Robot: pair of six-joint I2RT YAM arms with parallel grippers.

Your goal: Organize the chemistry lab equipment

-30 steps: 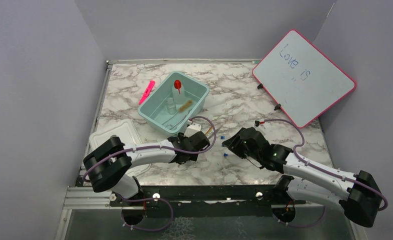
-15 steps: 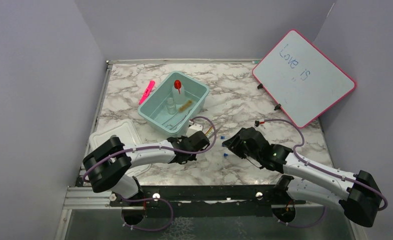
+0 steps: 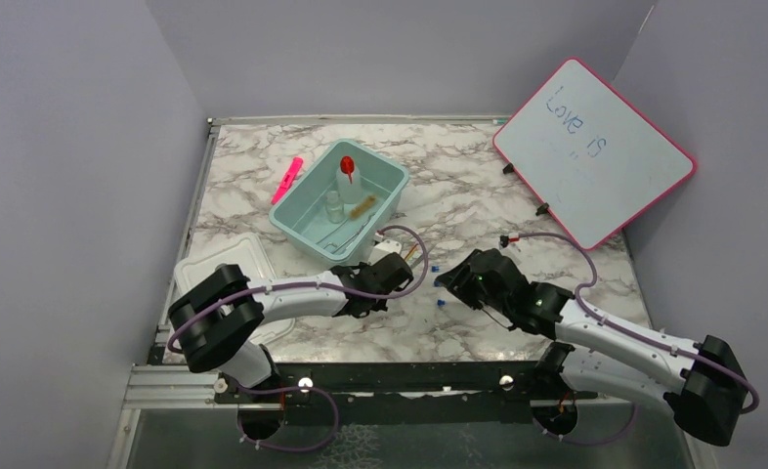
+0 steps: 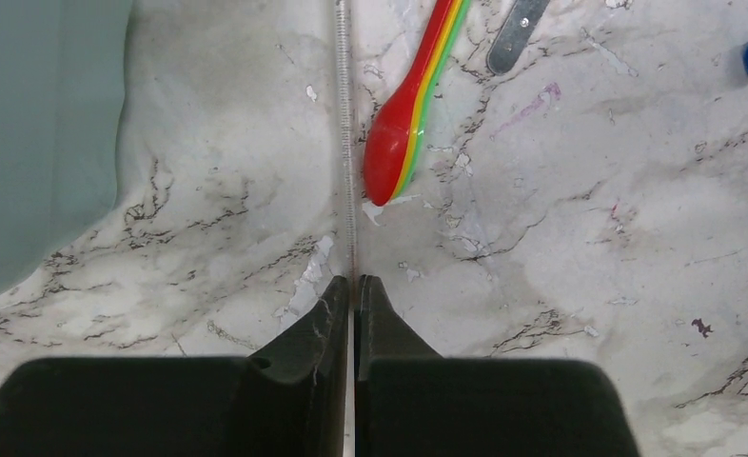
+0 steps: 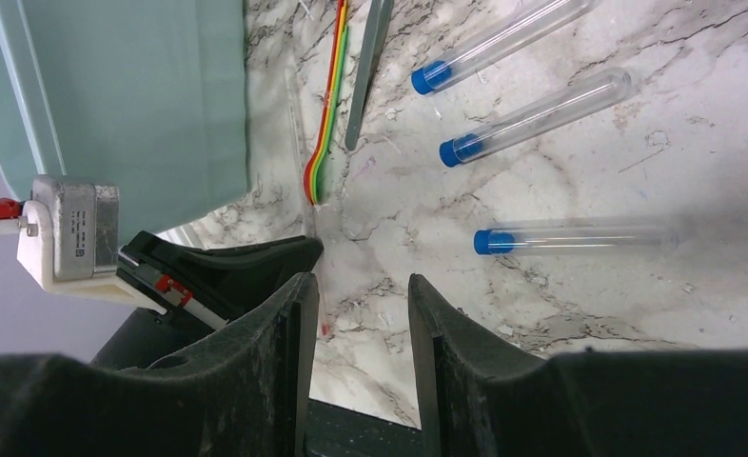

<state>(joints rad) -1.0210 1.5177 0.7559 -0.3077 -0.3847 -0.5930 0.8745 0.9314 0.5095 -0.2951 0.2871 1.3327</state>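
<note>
Left jaws pinch the thin clear rod [image 4: 345,143] beside the teal bin [image 4: 37,124]; right jaws stand apart, apparently empty.

Thin clear rod [image 4: 345,143]: flat on worktop [image 4: 589,286], nipped partway along between left fingers [image 4: 321,324]. Nested red-yellow-green spoons [image 4: 410,105] just beside it, bowls toward the fingers. Metal tongs [image 4: 515,33] next over. Three blue-capped clear tubes [image 5: 539,116] lying apart, none touching. Red-capped squeeze bottle upright in teal bin [image 3: 300,200]
</note>
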